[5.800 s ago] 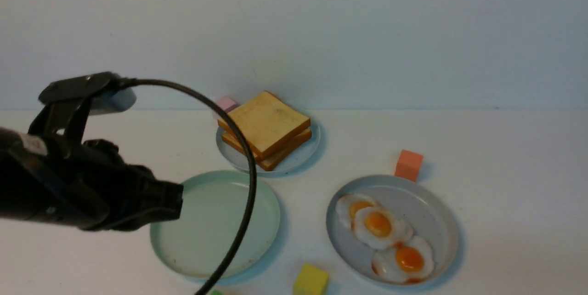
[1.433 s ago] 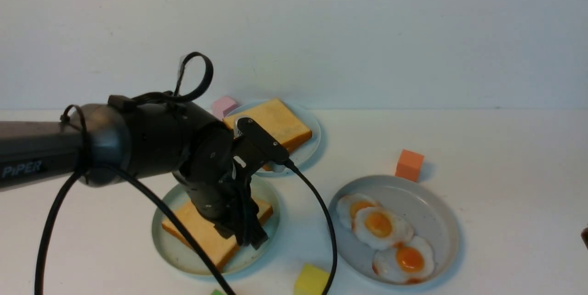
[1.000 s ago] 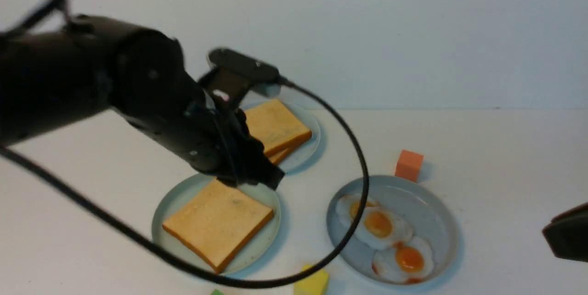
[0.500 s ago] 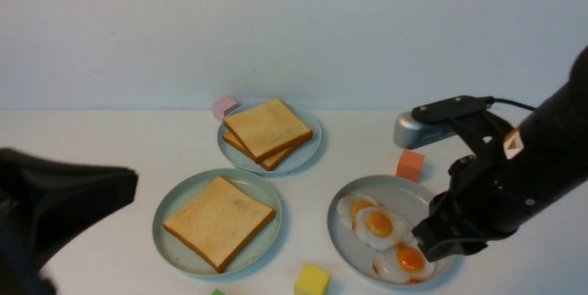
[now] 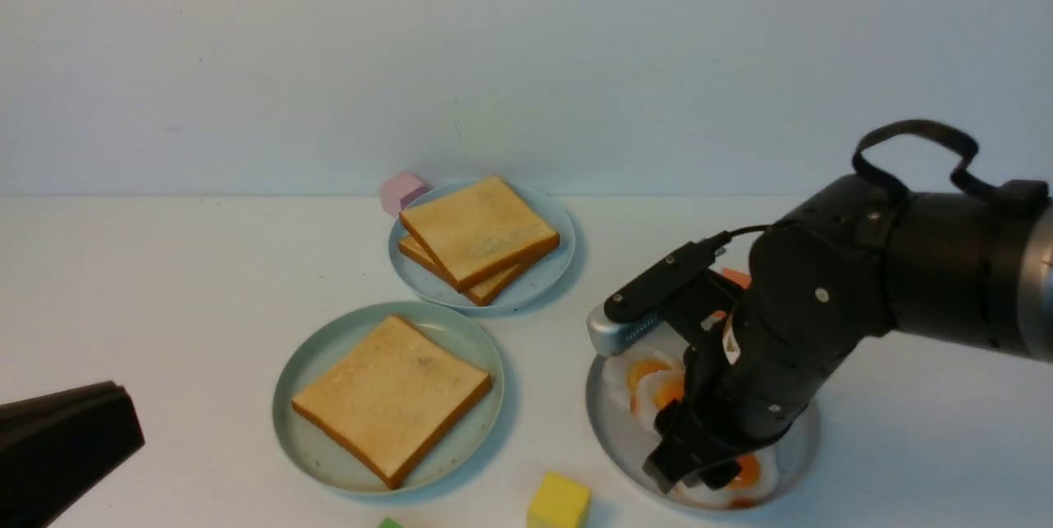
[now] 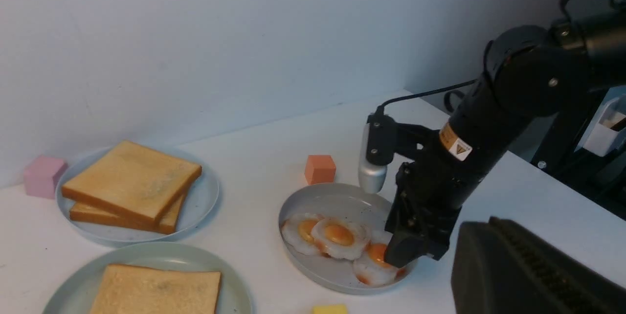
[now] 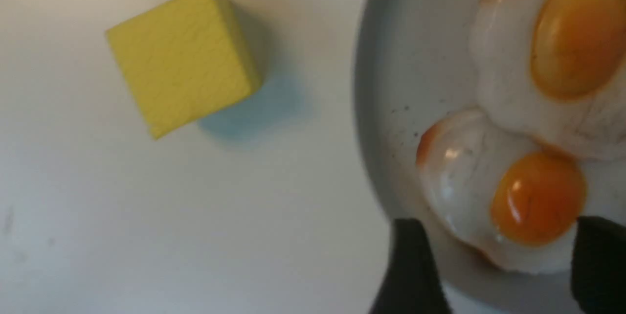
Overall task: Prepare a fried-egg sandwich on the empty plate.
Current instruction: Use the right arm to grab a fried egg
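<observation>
One toast slice lies flat on the mint-green empty plate. Two more toast slices are stacked on a light-blue plate behind it. Three fried eggs overlap on the grey speckled plate. My right gripper hangs low over that plate, open, with its two fingers on either side of the nearest fried egg and not pressing it. My left gripper sits at the near left, shut and empty, away from all the plates.
A yellow cube stands just in front of the two near plates, close to the right gripper. An orange cube is behind the grey plate, and a pink cube is behind the light-blue plate. A green bit shows at the front edge.
The left gripper left a toast slice on the mint-green plate, pulled back to the near left and shut. The right arm came in over the grey plate, dropped to the nearest egg and opened.
</observation>
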